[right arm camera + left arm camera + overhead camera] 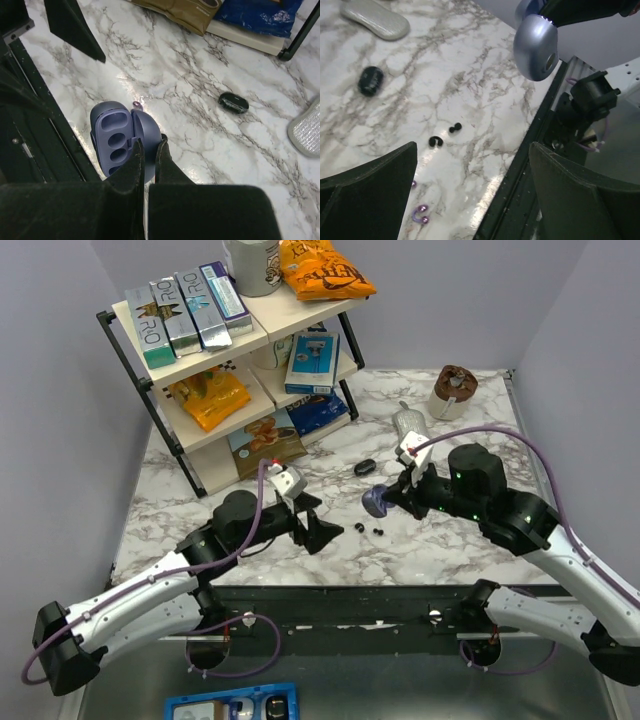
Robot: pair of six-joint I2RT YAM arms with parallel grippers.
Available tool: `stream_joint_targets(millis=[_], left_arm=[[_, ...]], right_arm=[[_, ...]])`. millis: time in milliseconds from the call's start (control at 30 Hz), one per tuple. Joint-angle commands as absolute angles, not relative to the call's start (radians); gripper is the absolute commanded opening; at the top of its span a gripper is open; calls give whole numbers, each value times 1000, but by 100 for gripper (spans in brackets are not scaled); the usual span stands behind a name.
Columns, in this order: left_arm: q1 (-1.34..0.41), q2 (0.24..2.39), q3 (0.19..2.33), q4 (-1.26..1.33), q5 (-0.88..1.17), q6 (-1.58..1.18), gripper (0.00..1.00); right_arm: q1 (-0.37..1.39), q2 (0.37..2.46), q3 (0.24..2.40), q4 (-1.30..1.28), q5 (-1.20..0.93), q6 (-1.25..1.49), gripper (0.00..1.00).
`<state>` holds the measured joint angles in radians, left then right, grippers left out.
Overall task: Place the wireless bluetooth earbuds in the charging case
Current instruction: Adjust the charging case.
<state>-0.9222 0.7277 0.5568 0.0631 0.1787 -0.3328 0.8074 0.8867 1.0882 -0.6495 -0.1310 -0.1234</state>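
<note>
At the far left stands a shelf (200, 370) full of boxes and snack bags. It is well away from the work, so it does not get in the way.

Next comes the left gripper (318, 522). Its two fingers are spread wide apart and hold nothing. It hangs over the table (480, 550), near the front edge. Right below it lie little purple earbuds (421, 214). I think the fingers are wide so they can come down around one of them. Just past those lie two little black earbuds (436, 141), close together but not touching. The purple ones match the case, so they look like the ones to put in. I cannot be sure.

All these tiny bits lie near the front edge, where a dark rail (549, 110) runs. A wrong push could knock one off the table.

Then comes the charging case (112, 140). It is open and held up off the table. The side with the holes faces mostly up, so an earbud can go in from above. The right gripper (149, 147) is pinched tight on the other half of the case to keep it steady.

Behind the case lie a black pod (364, 467) and a silver pouch (408, 425). A brown cup (455, 390) sits in the far corner. Only the tiny earbuds lie between the two grippers, so there is room to move.
</note>
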Motion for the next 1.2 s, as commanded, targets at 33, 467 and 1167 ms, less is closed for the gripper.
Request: stream_joint_targets(millis=[33,467,1167], left_arm=[[-896,769,559,168,488,-506,99],[-896,857,667,89,606,-268,99],[-894,1002,700,146,626,-258,81]], right_arm=[[821,946,1143,-701,-231,-213,1],[974,994,1126,-726,-84,-270,1],[1014,1028,1126,-718,-101,-261,1]])
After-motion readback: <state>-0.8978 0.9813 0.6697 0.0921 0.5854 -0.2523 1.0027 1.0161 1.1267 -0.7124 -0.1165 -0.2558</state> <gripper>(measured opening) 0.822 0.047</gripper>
